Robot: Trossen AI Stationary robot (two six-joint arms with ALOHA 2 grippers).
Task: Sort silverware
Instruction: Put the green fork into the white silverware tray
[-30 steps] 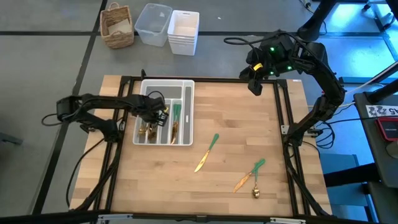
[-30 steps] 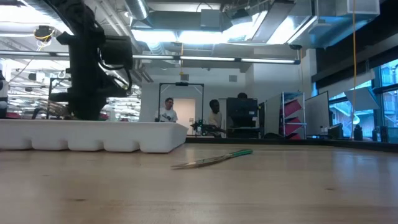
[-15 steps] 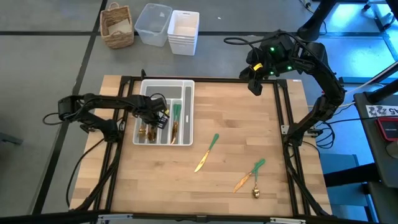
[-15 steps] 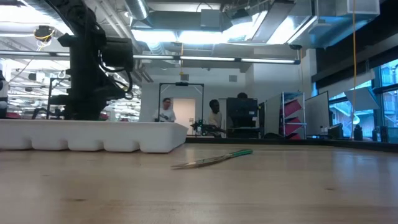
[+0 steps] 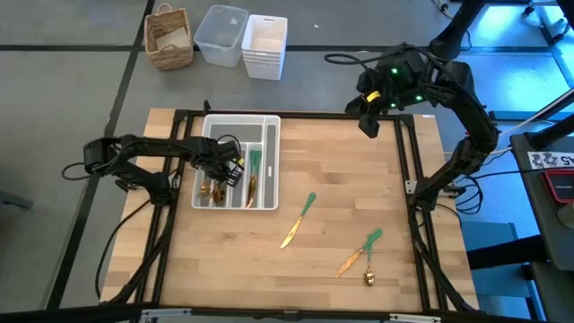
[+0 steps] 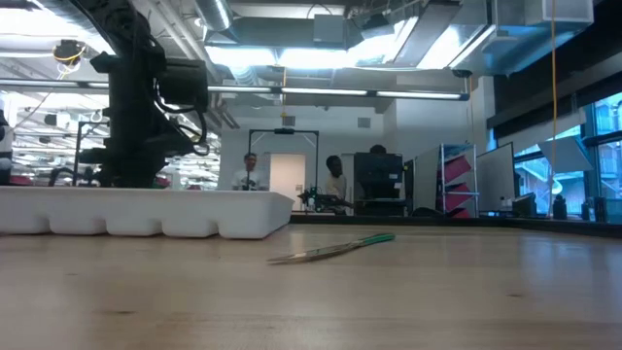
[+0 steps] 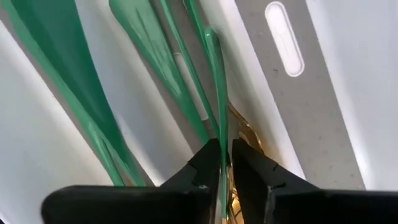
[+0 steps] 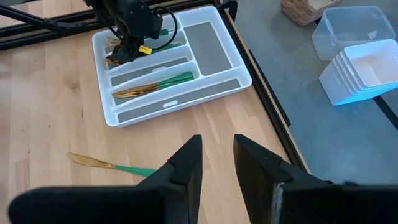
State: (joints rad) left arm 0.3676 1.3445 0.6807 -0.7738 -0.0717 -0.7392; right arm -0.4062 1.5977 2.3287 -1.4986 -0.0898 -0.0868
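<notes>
A white compartment tray (image 5: 242,119) lies at the table's far left and holds several pieces of silverware with gold heads and green handles (image 5: 253,179). My left gripper (image 5: 229,170) points down into the tray's left compartments. Its fingers (image 7: 208,163) stand a narrow gap apart, and one green handle (image 7: 214,74) runs through that gap. On the bare table lie a knife (image 5: 299,220) and two more pieces (image 5: 361,249) near the right side. My right gripper (image 8: 217,162) waits open, high over the far right corner (image 5: 368,121). My left gripper comes from above, pointing down, with its fingers along the slim green handle (image 7: 219,134) that passes between them. Whether the fingers touch it I cannot tell. The piece lies in the tray among other handles, its gold head (image 7: 247,134) beside the fingertips.
A wicker basket (image 5: 170,38), a clear tub (image 5: 221,34) and stacked white bins (image 5: 265,45) stand beyond the far edge. Black frame rails (image 5: 408,179) run along the table's sides. People stand in the room behind the table (image 6: 335,185). Bare wood stretches across the near half.
My left gripper has rolled a little about its downward line while staying over the tray. My right arm has kept still.
</notes>
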